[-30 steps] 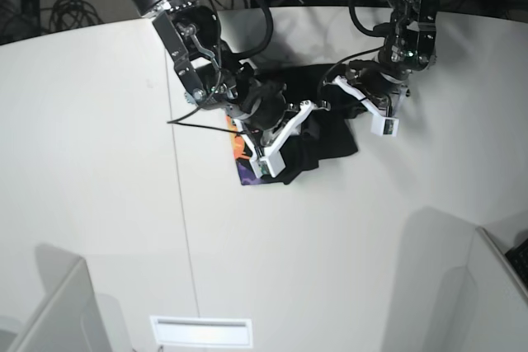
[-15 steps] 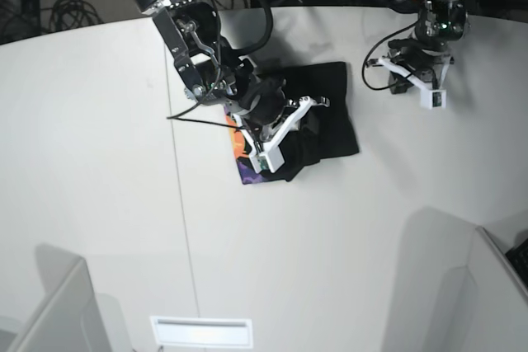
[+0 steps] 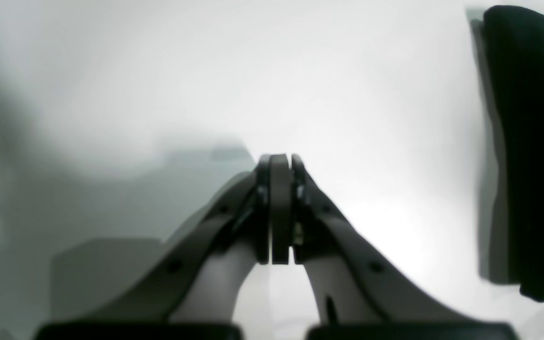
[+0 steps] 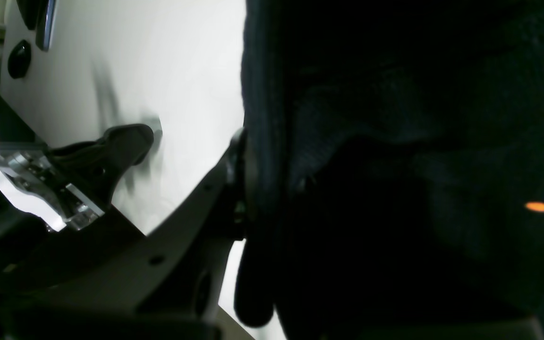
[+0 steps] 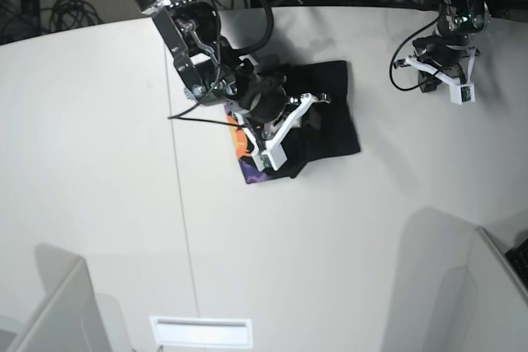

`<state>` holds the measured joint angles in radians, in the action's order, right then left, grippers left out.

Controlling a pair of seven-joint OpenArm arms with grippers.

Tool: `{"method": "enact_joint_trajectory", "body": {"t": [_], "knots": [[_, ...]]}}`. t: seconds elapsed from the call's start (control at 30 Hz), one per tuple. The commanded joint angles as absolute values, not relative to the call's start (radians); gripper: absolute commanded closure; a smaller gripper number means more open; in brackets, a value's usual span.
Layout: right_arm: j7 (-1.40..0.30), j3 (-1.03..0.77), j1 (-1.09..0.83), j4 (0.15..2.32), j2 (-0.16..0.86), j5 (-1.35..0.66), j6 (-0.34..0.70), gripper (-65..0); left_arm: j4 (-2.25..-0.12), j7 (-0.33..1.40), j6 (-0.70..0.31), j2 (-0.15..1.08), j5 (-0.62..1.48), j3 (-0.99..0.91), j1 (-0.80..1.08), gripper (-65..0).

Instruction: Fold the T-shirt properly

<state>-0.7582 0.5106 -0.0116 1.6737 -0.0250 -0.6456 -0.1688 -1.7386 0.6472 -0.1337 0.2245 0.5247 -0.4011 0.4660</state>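
The T-shirt (image 5: 330,117) lies as a black folded bundle on the white table, with an orange and purple print (image 5: 243,150) showing at its left edge. My right gripper (image 5: 297,125) is down on the bundle's left part. In the right wrist view the right gripper (image 4: 267,189) is shut on a fold of the black T-shirt (image 4: 395,118), and two orange specks (image 4: 536,206) show through. My left gripper (image 5: 433,80) hangs off to the right, apart from the cloth. In the left wrist view the left gripper (image 3: 279,160) is shut and empty, with the T-shirt (image 3: 527,141) at the far right edge.
The white table (image 5: 99,162) runs wide around the bundle, with a seam (image 5: 183,228) down its left half. Grey panels (image 5: 58,302) stand at the near left and near right corners. Cables (image 5: 66,6) lie beyond the back edge.
The left arm has pulled away from the shirt's right edge, moving right and towards the back. The right gripper stays on the bundle, hardly shifted.
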Motion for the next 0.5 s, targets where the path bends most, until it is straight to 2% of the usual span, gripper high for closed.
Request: {"method": "enact_joint_trajectory", "body": {"t": [0.0,0.4,0.47], "knots": [[-0.742,0.512,0.005,1.695,-0.048,-0.656,-0.159,0.0,-1.755,0.633,-0.137,0.236,0.533,-0.403,0.464,0.0],[-0.742,0.51,0.022,1.6,-0.081,-0.654,-0.159,0.0,-1.756,0.633,-0.137,0.237,0.533,-0.412,0.467,0.0],[-0.742,0.51,0.025,1.598,-0.082,-0.654,-0.159,-12.6,-1.758,0.633,-0.137,0.239,0.533,-0.412,0.469,0.0]]}}
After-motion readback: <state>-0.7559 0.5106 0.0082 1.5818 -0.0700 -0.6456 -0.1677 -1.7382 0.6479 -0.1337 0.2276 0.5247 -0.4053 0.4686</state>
